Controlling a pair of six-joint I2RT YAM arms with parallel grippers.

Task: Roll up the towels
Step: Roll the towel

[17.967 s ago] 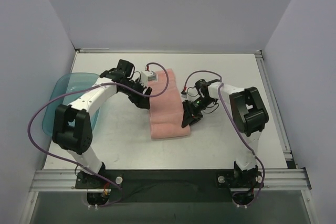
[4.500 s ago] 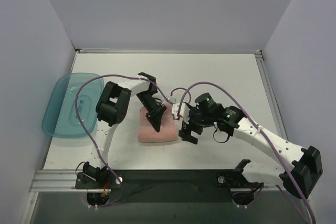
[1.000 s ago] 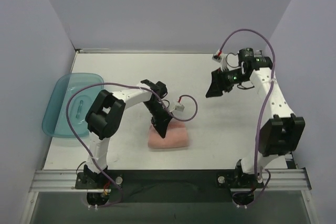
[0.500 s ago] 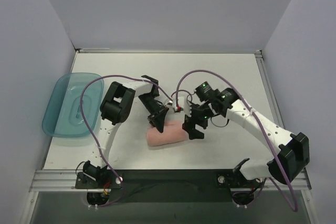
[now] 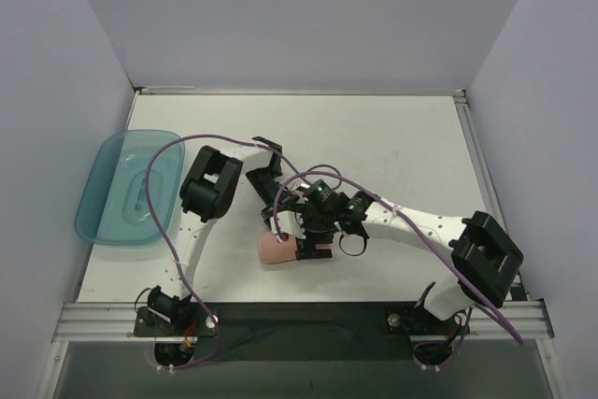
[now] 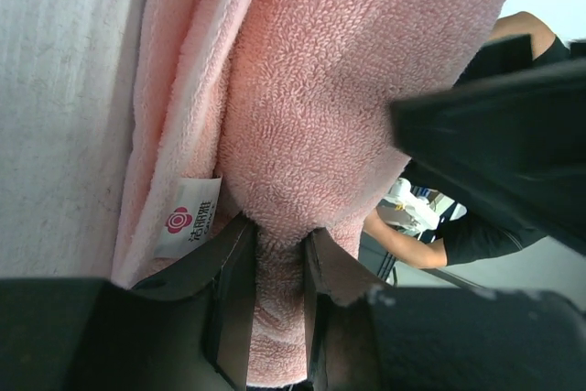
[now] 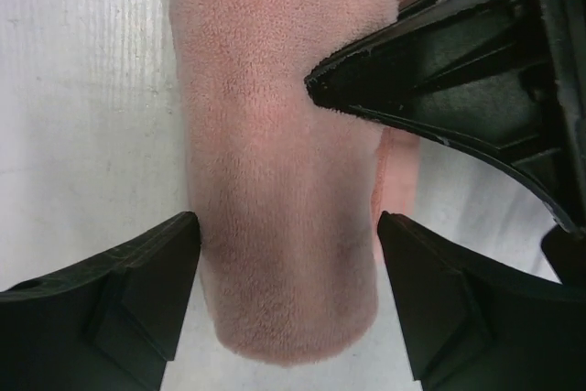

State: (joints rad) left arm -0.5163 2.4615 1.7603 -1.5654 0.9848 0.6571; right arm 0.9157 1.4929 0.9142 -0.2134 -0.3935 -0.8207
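the pink towel [image 5: 280, 251] lies as a tight roll on the bench [image 5: 392, 137], near the front edge and roughly between the two arm bases, well apart from the teal tray [image 5: 93, 167] at the left. in the left wrist view i read my left tool [image 6: 273, 258] as clamped on a thickness of terry at the roll's end, just beside the white label [image 6: 188, 219]. the right tool [image 7: 286, 267] is spread wide, one finger either side of the roll, not touching it as far as i can tell. my worry is the release — if the left tool lets go or pulls back with nothing pressing on the roll, the outer flap could spring loose, or the pinched layer could drag out and telescope the core. the two tools also sit very close together over the cloth, so a careless squeeze with the right one might strike the left finger or flatten the roll.
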